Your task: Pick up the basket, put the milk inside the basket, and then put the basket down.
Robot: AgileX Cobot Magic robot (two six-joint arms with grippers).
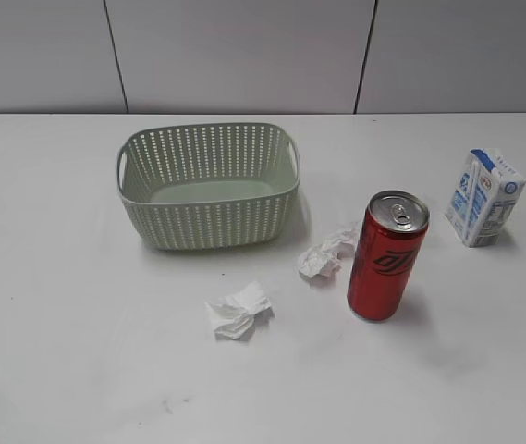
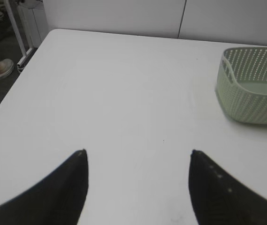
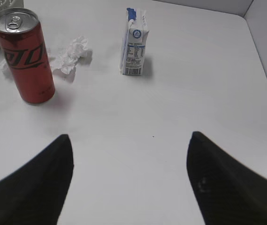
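Both pincers sit closest to the wrist cameras: left pincer (image 2: 138,159) and right pincer (image 3: 129,140) spread wide, holding nothing, touching nothing, over bare white desk (image 1: 59,351). Looks like nothing's started yet. Out from the right one stands the small white-and-blue gable-top milk carton (image 3: 133,42), upright, well apart from the tall red soda can (image 3: 25,56). The pale sage-green slotted plastic basket (image 2: 253,86) rests empty ahead-right of the left pincer, probably its pickup.
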